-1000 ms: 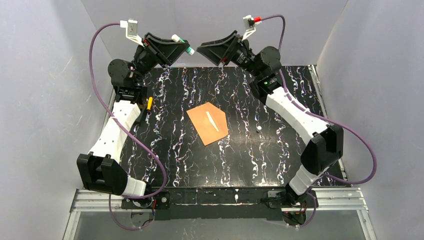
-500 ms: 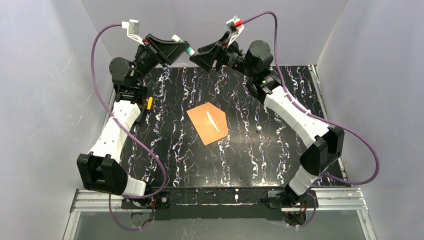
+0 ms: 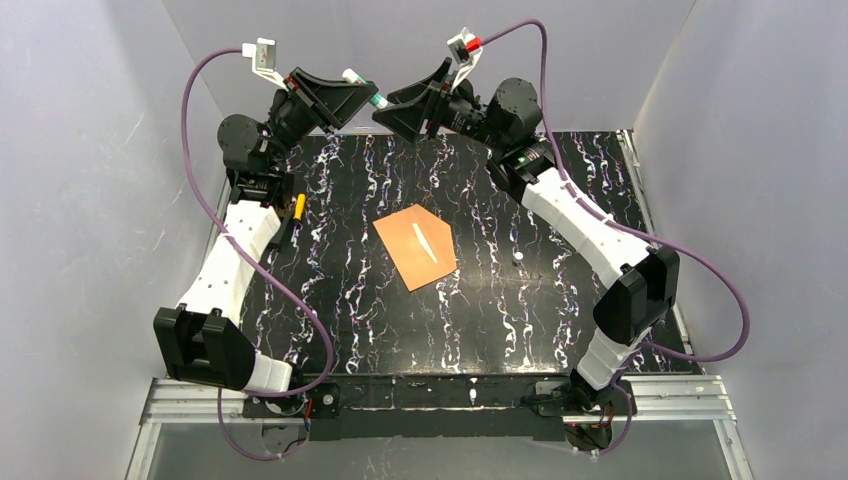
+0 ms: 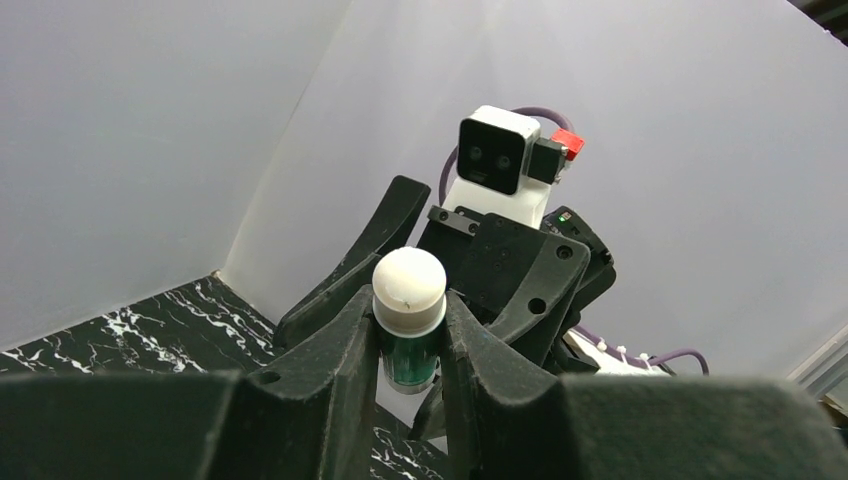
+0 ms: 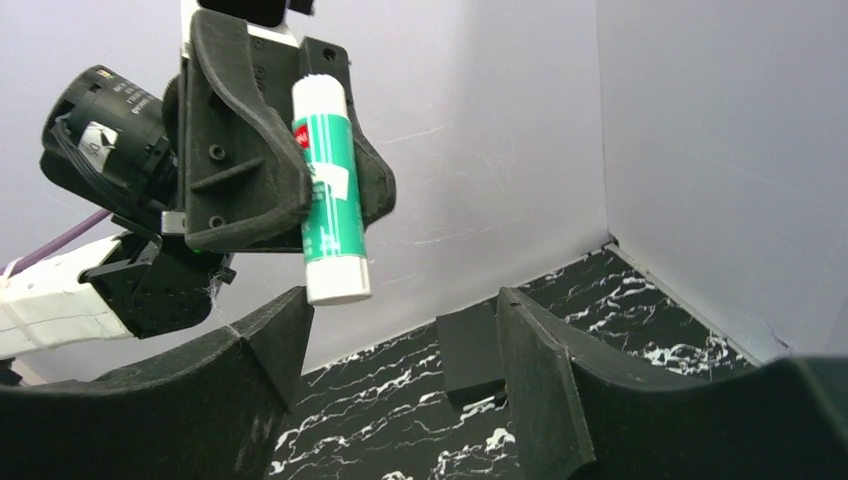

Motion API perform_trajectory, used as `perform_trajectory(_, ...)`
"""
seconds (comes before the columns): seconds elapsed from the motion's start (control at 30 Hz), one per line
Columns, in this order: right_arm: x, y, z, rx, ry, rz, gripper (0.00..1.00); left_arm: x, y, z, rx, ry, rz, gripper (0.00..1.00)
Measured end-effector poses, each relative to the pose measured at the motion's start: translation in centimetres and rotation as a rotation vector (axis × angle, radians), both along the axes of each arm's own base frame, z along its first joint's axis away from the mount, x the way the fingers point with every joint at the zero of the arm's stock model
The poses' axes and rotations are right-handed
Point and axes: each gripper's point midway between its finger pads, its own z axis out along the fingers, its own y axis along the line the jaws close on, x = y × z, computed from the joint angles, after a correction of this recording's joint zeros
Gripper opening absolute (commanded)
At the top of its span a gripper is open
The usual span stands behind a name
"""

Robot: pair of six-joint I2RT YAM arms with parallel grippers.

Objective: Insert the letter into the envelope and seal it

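Envelope [image 3: 415, 246] lies flat while your left gripper [image 4: 408, 345] clamps the glue stick [image 5: 328, 190]; your open right gripper [image 5: 400, 340], if misaligned on its white end [image 4: 408, 280], may knock it loose.

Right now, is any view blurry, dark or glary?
Top view: even light, no glare, envelope sharp. Left wrist: glue stick sharp; left gripper near the lens dark and soft. Right wrist: glue stick crisp, its small print unreadable; right gripper dark, slightly soft.
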Motion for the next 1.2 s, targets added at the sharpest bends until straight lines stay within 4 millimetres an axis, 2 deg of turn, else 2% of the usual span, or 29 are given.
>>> perform_trajectory(0.2,-0.5,-0.1,1.5,0.048,-0.032,0.015,0.49,0.0,0.0,0.0,-0.002,0.005,-0.004,0.0)
perform_trajectory(0.33,-1.2,0.1,1.9,0.062,-0.029,0.046,0.37,0.0,0.0,-0.1,-0.003,0.011,-0.003,0.0)
perform_trajectory(0.47,-1.4,0.4,2.1,0.068,-0.028,0.072,0.16,0.1,0.0,-0.1,-0.005,0.018,-0.003,0.0)
perform_trajectory(0.53,-1.4,0.5,2.0,0.071,-0.019,0.084,0.01,0.1,0.1,-0.2,-0.005,0.022,-0.003,0.0)
perform_trajectory(0.77,-1.5,0.8,2.4,0.144,0.091,0.169,0.01,0.1,0.2,-0.1,-0.007,0.017,0.001,0.0)
perform_trajectory(1.0,-1.7,0.5,3.4,0.405,0.324,0.419,0.01,-0.5,0.1,1.4,-0.007,-0.076,-0.006,0.0)
perform_trajectory(1.2,-1.2,-0.4,3.4,0.6,0.515,0.584,0.01,-0.3,-0.4,1.5,0.002,-0.133,-0.041,0.0)
